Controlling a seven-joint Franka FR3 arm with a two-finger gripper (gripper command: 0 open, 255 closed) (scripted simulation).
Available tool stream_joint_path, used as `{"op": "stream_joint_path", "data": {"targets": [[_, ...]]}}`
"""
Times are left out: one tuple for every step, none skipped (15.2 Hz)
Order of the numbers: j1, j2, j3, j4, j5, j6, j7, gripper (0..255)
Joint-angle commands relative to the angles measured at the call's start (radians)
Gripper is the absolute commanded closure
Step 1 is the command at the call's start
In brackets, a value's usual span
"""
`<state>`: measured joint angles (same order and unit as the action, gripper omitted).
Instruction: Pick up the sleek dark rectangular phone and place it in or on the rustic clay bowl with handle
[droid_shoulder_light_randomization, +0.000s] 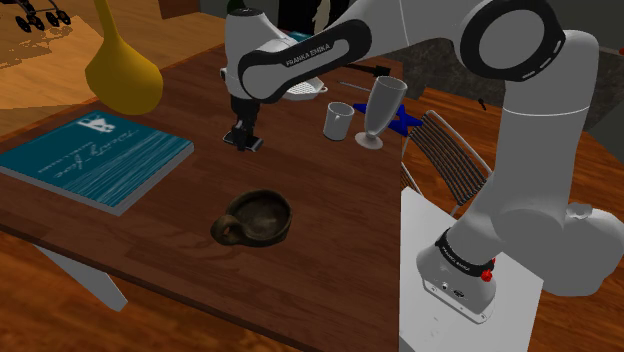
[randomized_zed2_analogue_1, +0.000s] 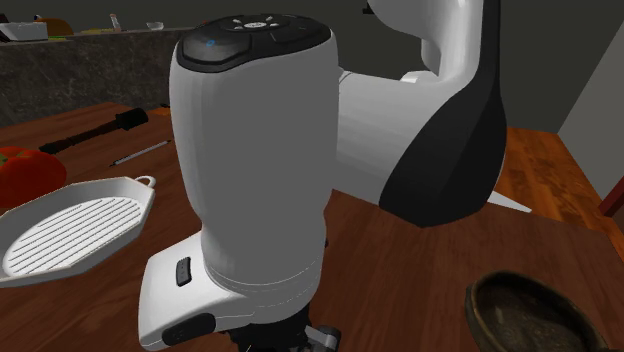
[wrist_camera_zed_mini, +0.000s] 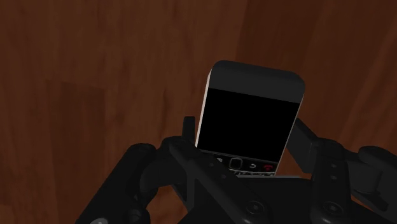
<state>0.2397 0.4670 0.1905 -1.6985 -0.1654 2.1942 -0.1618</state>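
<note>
There is one phone (wrist_camera_zed_mini: 251, 118), dark and rectangular. In the wrist view its black screen faces the camera. Its long axis runs straight away from the hand, with the row of keys nearest the palm and the plain grey end farthest out. The gripper (wrist_camera_zed_mini: 245, 127) is partly closed on it, one black finger (wrist_camera_zed_mini: 187, 129) pressed on each long side, so the phone is clasped between them over bare brown wood. Whether it has left the table cannot be told.

In the shoulder view the gripper (droid_shoulder_light_randomization: 243, 135) is in the upper middle of the frame, with the phone (droid_shoulder_light_randomization: 251, 144) at its tips just over the table (droid_shoulder_light_randomization: 330, 230). The one brown bowl (droid_shoulder_light_randomization: 255, 218) sits below it at the frame's centre, well apart, its handle turned to the lower left.

The arm rises from the white stand (droid_shoulder_light_randomization: 460, 300) at lower right, arches along the top edge and bends back, with the hand pointing straight down.

Also on the table:
- One teal book (droid_shoulder_light_randomization: 95, 157) lies at the left.
- One yellow vase (droid_shoulder_light_randomization: 122, 72) stands at upper left.
- One white cup (droid_shoulder_light_randomization: 338, 121) stands beside one clear stemmed glass (droid_shoulder_light_randomization: 378, 110).
- One white ribbed pan (droid_shoulder_light_randomization: 306, 90) lies behind the arm.

In the second exterior view the hand takes up the centre, with the pan (randomized_zed2_analogue_1: 75, 230) at left and the bowl (randomized_zed2_analogue_1: 530, 315) at lower right.
</note>
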Motion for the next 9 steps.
{"op": "stream_joint_path", "data": {"targets": [[0.000, 0.001, 0.000, -0.001, 0.000, 0.000, 0.000, 255], [0.000, 0.001, 0.000, -0.001, 0.000, 0.000, 0.000, 255], [0.000, 0.001, 0.000, -0.001, 0.000, 0.000, 0.000, 255], [0.000, 0.002, 0.000, -0.001, 0.000, 0.001, 0.000, 255], [0.000, 0.002, 0.000, -0.001, 0.000, 0.001, 0.000, 255], [-0.001, 0.001, 0.000, -0.001, 0.000, 0.001, 0.000, 255], [-0.001, -0.006, 0.001, 0.003, 0.002, -0.010, -0.002, 255], [-0.002, -0.012, 0.002, 0.007, 0.004, -0.021, -0.004, 255], [-0.002, -0.018, 0.003, 0.012, 0.006, -0.031, -0.005, 255]]}}
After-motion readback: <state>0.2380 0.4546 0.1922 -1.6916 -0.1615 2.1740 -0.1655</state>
